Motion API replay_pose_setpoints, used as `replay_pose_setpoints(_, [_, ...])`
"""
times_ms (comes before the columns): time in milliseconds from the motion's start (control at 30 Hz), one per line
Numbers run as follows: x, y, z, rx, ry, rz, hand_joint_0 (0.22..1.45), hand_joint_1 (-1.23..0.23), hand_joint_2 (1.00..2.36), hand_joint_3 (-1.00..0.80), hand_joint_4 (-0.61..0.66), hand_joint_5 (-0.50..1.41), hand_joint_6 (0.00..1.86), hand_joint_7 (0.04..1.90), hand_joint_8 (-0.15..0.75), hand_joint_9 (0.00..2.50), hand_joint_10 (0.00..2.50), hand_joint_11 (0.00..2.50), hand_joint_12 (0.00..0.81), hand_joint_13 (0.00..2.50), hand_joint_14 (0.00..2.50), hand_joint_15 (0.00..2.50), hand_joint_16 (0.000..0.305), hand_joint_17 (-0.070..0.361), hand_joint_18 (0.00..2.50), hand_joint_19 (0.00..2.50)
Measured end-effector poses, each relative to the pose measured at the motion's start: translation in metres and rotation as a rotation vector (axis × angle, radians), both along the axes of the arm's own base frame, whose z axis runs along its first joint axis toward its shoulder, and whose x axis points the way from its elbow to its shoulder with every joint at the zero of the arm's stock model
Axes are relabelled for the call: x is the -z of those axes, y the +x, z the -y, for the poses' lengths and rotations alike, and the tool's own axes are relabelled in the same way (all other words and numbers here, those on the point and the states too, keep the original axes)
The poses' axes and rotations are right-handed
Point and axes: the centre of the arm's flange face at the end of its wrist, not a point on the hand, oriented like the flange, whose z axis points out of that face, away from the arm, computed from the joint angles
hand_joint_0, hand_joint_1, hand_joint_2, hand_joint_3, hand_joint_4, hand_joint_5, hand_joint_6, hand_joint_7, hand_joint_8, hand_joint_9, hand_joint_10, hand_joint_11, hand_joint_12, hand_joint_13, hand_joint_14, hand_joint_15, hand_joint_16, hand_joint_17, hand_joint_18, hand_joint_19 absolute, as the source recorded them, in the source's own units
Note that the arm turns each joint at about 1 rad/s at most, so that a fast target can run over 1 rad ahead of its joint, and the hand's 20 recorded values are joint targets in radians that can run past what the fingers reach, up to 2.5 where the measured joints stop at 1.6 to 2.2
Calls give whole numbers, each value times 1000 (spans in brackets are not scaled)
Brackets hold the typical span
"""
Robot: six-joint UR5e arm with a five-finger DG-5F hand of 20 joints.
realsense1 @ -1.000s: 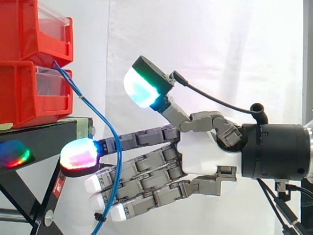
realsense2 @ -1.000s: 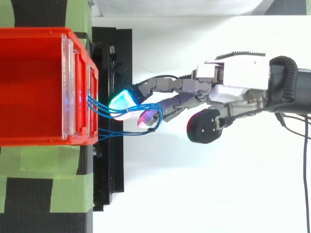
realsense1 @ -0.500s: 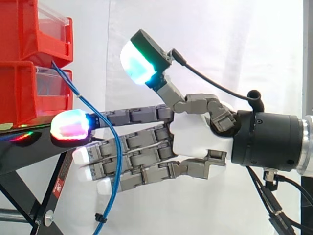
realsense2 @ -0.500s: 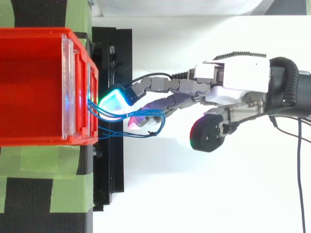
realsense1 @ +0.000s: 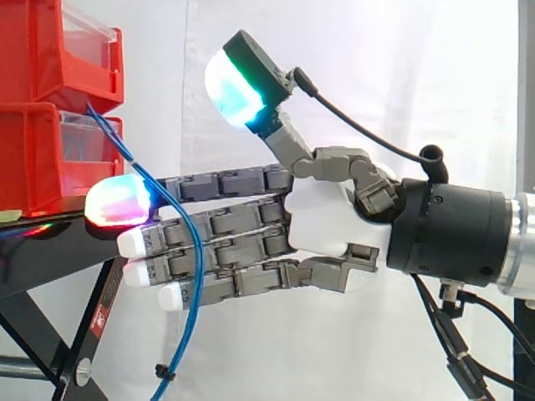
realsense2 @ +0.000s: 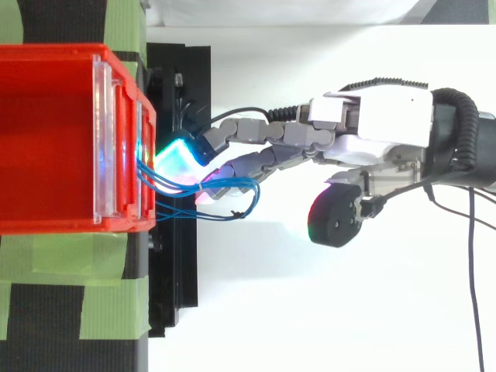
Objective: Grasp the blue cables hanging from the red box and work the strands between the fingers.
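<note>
— blue cables (realsense2: 194, 217), where are they?
— hanging from the red bin (realsense1: 33, 167), draped across the straight fingers (realsense1: 226, 255) of my hand (realsense1: 326, 230). i grip nothing; the thumb (realsense1: 242, 79) stands raised, well apart.

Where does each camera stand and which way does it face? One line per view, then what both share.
Side view: beside the work, level, facing the red bins on the black stand; the hand reaches in from the right.
Top view: above, looking down on the red bins; the hand reaches in from the right.
Shared: hand, red bins, blue cables across its straight fingers.
</note>
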Motion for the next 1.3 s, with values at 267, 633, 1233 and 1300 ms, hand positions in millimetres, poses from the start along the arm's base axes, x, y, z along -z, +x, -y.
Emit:
replay_pose_setpoints(267, [3, 0, 0, 2, 0, -4, 677, -425, 1000, -1000, 180, -323, 5, 657, 367, 502, 8, 468, 398, 415, 10, 384, 66, 149, 443, 374])
replay_pose_setpoints(633, [13, -1, 4, 0, 11, -26, 679, -426, 1000, -1000, 180, -321, 5, 659, 366, 505, 8, 472, 397, 420, 10, 385, 66, 148, 444, 382])
replay_pose_setpoints(1233, [21, -10, 6, 15, 6, -4, 682, -428, 1000, -1000, 181, -319, 5, 659, 366, 513, 8, 475, 398, 433, 10, 391, 66, 147, 447, 384])
replay_pose_setpoints(1300, [21, -10, 6, 16, 4, -1, 683, -429, 1000, -1000, 181, -318, 5, 659, 365, 512, 10, 473, 398, 438, 12, 387, 66, 147, 449, 381])
